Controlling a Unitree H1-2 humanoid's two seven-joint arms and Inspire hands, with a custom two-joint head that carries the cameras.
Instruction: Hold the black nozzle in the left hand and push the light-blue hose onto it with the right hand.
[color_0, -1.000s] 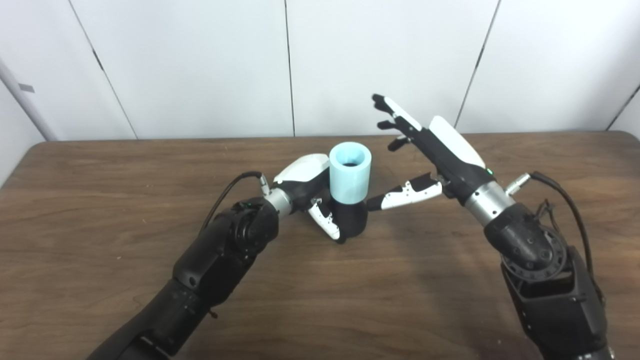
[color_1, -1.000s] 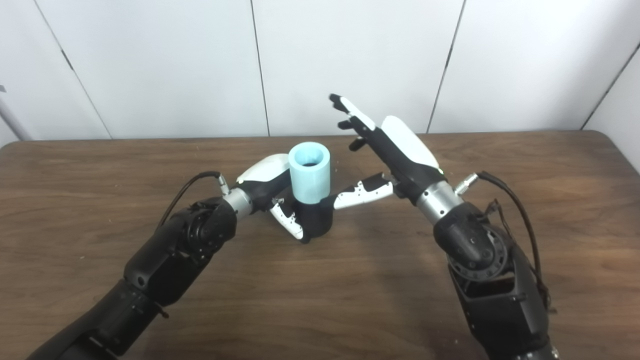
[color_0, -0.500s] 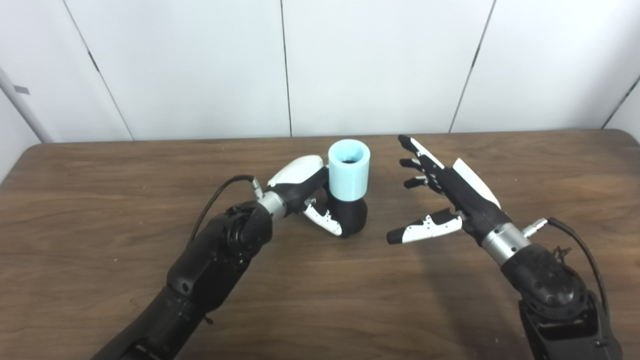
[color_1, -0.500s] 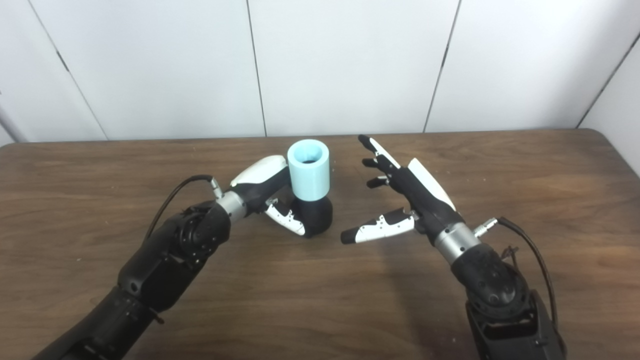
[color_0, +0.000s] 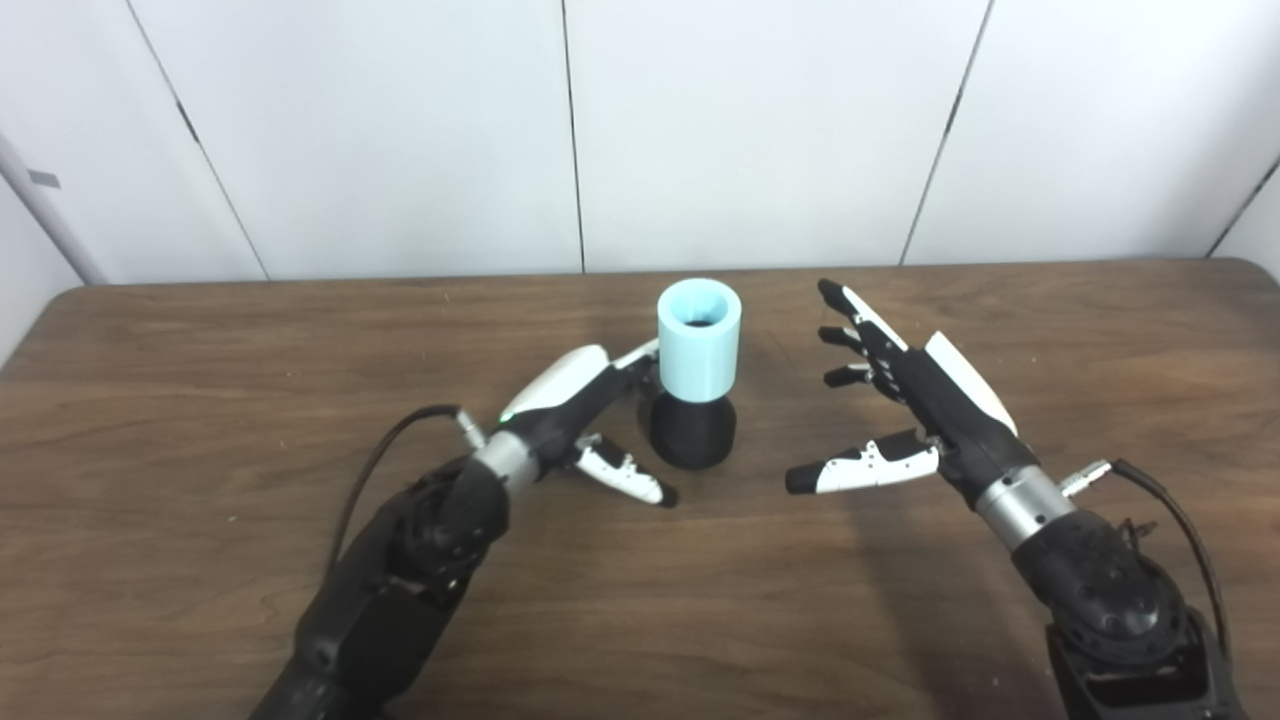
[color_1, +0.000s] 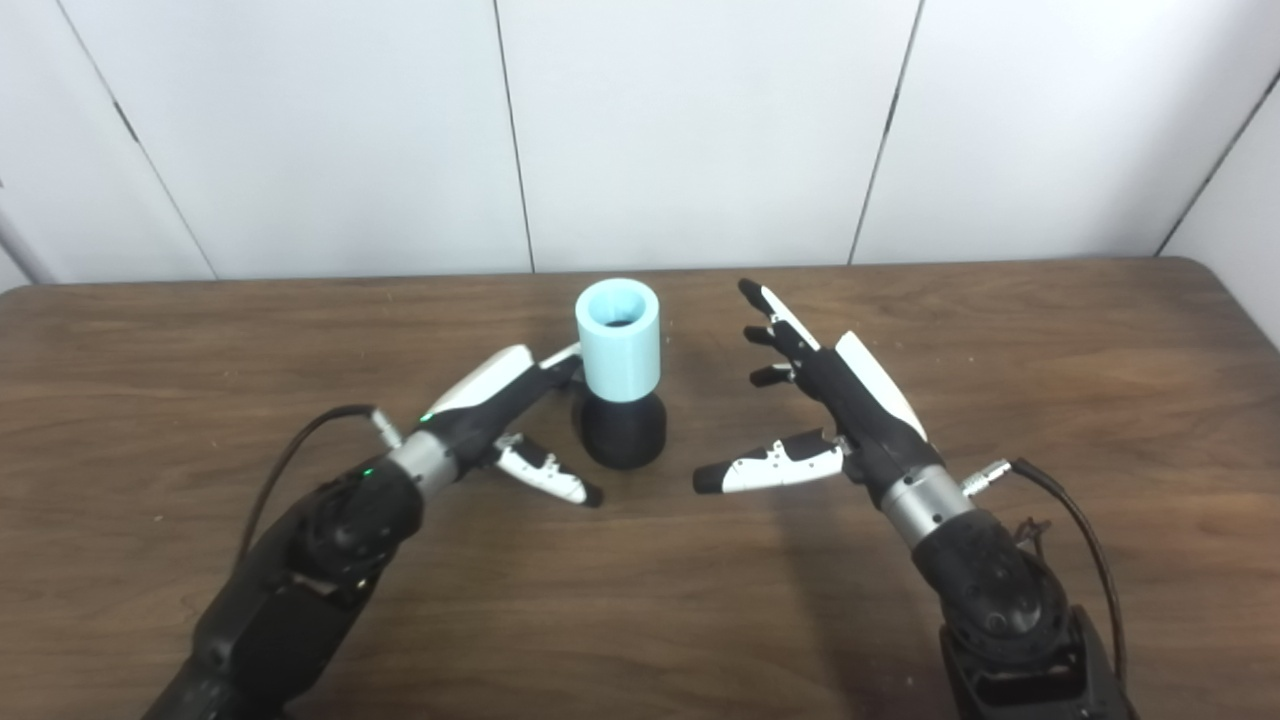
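The short light-blue cylindrical hose piece (color_0: 699, 340) stands upright with its open mouth facing up, seated on top of the rounded black nozzle (color_0: 692, 432), whose base rests on the brown wood-grain surface (color_0: 200, 400); the two read as one joined stack, so the pushing-on step looks done and what is in hand is the release and clearing away. The stack sits between the two hands, just past the fingertips of the left hand (color_0: 585, 420) and off to the inner side of the right hand (color_0: 900, 400). The left hand is spread and holds nothing: its thumb lies low just in front of the nozzle with a gap showing, and its fingers reach toward the joint between hose and nozzle, where I cannot tell whether a fingertip touches the blue wall or only comes very close. The right hand is also spread and empty, fingers fanned upward and thumb pointing toward the nozzle, clearly apart from the stack. The next move, as I judge it, calls for drawing the left fingers straight back from the hose without brushing it, since the tall stack on its narrow base could tip, and then for checking that the hose sits square on the nozzle
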